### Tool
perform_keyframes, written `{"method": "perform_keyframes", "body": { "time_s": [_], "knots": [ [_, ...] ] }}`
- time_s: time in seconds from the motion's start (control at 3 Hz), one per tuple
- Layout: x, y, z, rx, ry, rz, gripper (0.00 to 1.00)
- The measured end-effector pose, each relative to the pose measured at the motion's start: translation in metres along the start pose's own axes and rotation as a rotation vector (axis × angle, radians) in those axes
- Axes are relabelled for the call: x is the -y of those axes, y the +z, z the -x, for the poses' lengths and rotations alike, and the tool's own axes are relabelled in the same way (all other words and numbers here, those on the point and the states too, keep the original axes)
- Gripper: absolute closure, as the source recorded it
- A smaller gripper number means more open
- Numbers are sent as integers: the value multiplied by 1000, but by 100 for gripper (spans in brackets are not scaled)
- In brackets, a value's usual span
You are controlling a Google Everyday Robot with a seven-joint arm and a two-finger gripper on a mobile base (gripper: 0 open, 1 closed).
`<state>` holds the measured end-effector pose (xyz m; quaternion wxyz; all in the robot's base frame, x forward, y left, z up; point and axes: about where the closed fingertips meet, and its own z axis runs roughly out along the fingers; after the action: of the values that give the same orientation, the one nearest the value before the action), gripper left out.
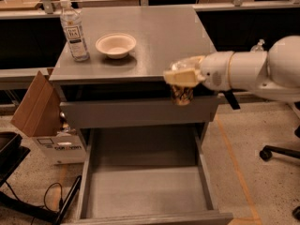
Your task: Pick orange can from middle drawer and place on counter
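Clearly the end effector (182,84), clamped on the orange can (182,96) at the bench (159,36) front edge above the open middle drawer (145,191), ought to lift higher before moving inward, clear of the bowl (116,45).

- The robot's white arm (262,71) reaches in from the right edge of the frame, roughly level, at mid-height.
- Its tan gripper (182,76), just right of centre, points left, with its fingers closed on the orange can (182,95) hanging beneath them.
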<state>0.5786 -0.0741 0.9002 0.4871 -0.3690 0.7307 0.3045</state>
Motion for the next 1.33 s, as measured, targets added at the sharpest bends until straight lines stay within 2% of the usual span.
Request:
{"method": "perform_keyframes", "body": {
  "time_s": [0.33, 0.67, 1.0, 1.33],
  "knots": [
    [39, -17, 87, 76, 46, -104, 100],
    [86, -33, 154, 182, 116, -199, 100],
    [138, -38, 182, 286, 188, -273, 100],
    [193, -37, 172, 378, 240, -323, 100]
  ]
}}
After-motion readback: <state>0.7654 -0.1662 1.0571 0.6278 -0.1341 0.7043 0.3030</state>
